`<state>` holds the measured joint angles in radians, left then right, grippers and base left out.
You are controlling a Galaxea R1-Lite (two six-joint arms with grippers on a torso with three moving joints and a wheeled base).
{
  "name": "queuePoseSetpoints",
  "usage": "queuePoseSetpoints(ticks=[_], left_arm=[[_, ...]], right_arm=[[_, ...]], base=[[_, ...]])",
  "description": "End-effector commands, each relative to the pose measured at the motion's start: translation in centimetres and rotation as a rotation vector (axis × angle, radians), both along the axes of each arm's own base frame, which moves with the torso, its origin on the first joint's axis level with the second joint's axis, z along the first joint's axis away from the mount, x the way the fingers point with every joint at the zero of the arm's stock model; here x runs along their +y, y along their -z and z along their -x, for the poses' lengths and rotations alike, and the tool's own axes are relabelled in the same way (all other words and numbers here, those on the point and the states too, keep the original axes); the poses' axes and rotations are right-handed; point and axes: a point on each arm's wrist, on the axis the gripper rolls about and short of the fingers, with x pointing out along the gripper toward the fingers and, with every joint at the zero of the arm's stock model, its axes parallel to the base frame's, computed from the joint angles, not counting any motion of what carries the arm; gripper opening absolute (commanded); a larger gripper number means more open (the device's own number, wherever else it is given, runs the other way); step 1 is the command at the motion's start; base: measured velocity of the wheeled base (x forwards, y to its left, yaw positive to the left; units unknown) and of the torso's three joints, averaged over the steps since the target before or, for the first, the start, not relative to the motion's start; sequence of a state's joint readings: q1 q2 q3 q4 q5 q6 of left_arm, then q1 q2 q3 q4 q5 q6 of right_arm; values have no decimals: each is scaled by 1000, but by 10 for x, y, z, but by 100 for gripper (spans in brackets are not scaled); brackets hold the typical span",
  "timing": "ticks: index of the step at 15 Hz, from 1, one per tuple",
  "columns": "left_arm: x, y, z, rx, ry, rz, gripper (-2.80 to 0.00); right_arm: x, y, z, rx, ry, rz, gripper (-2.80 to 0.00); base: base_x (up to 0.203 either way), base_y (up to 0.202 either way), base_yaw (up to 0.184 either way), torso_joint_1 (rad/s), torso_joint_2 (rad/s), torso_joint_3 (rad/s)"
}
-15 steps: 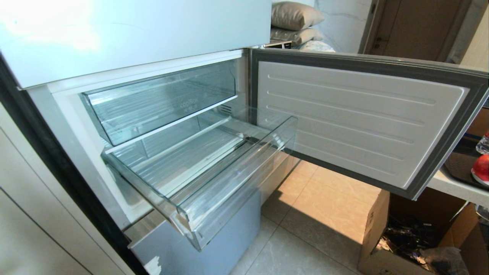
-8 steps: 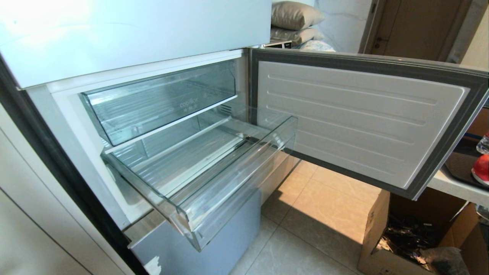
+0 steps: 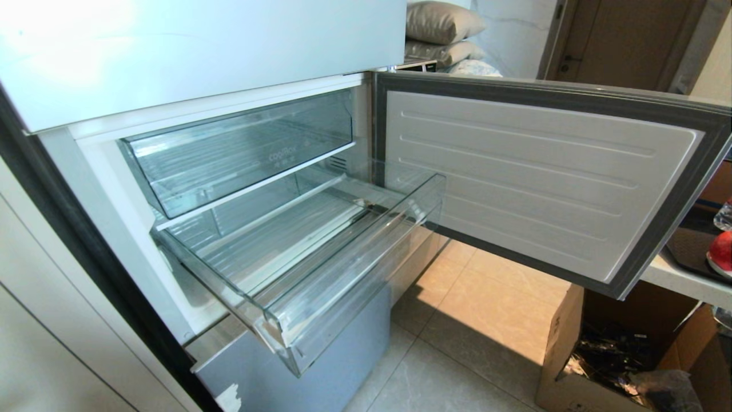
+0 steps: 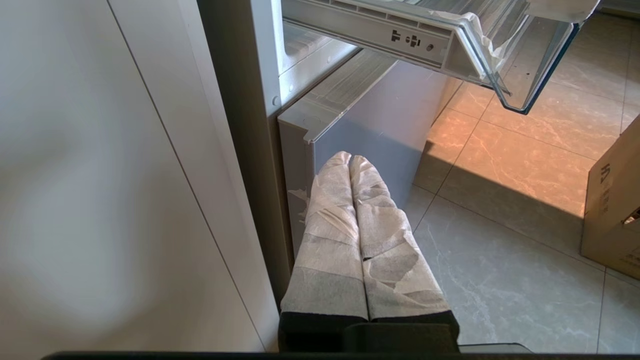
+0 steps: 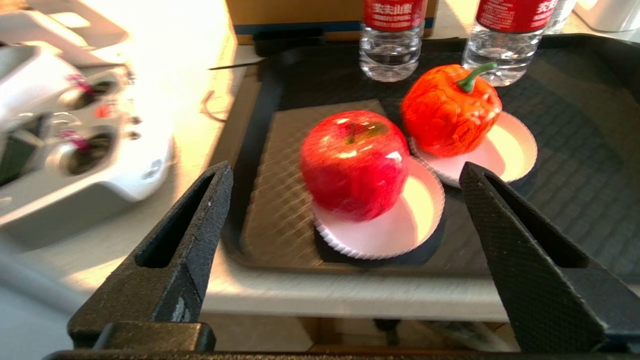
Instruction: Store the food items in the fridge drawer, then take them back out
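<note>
Two food items sit on white paper plates on a black tray (image 5: 575, 165): a round red fruit (image 5: 354, 162) and an orange-red pepper (image 5: 450, 107) with a green stem. My right gripper (image 5: 345, 167) is open, short of the tray's near edge, and the red fruit shows between its fingers, untouched. In the head view the red fruit (image 3: 721, 252) peeks in at the right edge. The fridge drawer (image 3: 366, 269), clear and shallow, is pulled out with nothing in it. My left gripper (image 4: 348, 160) is shut on nothing, parked low beside the fridge's base.
The open fridge door (image 3: 514, 177) stands between the drawer and the tray's table. A taller clear drawer (image 3: 240, 154) sits above. A cardboard box (image 3: 617, 355) is on the floor. Two water bottles (image 5: 392, 40) stand behind the plates, a white device (image 5: 75, 135) beside the tray.
</note>
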<state>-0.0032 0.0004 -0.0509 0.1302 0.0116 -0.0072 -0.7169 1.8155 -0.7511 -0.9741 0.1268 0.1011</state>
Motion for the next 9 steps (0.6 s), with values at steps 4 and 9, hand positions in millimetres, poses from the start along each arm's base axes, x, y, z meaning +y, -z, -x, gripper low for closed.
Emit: queuePoseSetpoints(ticks=[4,9], left_arm=[[0,0,0,-2,-1,0,-280],[0,0,0,-2,-1,0,-280]], right_arm=[[-35,29,-25,43,25,-18,0],[-48,45,-37,88,38,-3,0]], base=[[0,0,0,0,0,0],[0,0,0,0,0,0]])
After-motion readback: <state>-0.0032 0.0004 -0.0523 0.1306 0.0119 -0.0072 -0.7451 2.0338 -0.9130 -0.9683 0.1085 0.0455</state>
